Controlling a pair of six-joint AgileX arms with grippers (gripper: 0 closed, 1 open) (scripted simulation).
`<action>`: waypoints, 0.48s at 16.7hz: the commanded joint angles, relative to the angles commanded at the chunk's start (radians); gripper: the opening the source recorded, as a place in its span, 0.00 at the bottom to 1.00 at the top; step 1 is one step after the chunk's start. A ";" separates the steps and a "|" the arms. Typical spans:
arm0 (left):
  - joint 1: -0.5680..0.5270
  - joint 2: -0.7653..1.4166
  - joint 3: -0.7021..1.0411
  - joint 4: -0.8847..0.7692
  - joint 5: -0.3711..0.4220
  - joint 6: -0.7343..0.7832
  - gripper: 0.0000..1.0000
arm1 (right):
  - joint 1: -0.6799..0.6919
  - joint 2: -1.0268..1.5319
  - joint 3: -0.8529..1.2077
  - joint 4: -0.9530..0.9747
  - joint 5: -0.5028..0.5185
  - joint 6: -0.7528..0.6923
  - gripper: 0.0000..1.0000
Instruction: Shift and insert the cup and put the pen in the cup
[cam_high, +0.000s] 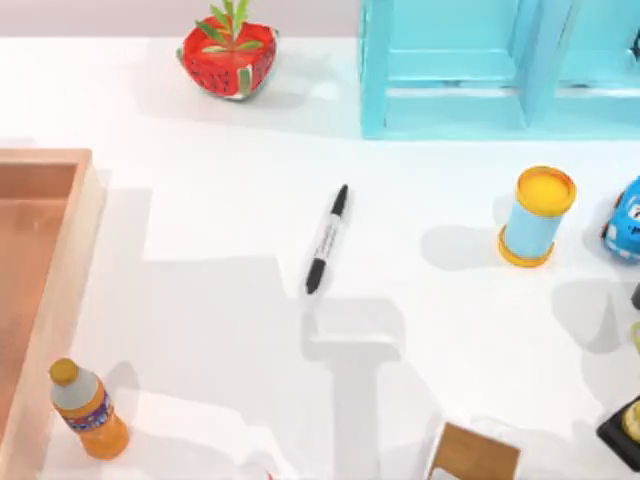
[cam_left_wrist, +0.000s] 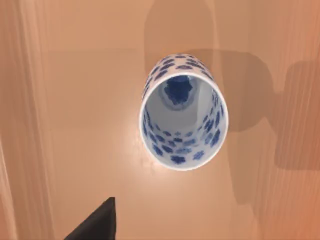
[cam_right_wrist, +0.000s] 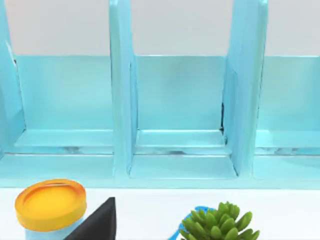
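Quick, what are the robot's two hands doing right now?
Left gripper: above the cup; open or shut cannot be told.
Right gripper: facing the blue shelf; cannot be told.

Our top camera looks straight down on the white table, taking in the wooden tray at its left edge. Our left wrist camera hangs close above that tray's floor, facing down. Our right wrist camera sits low, facing the blue shelf unit level-on; the yellow-lidded cylinder appears there too.

Pen on bare tabletop; blue cylinder well apart.
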 joint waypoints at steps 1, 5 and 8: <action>0.001 0.008 0.008 -0.007 0.000 0.001 1.00 | 0.000 0.000 0.000 0.000 0.000 0.000 1.00; -0.004 0.006 0.005 -0.004 0.000 0.000 1.00 | 0.000 0.000 0.000 0.000 0.000 0.000 1.00; -0.001 0.016 -0.032 0.034 0.000 -0.001 1.00 | 0.000 0.000 0.000 0.000 0.000 0.000 1.00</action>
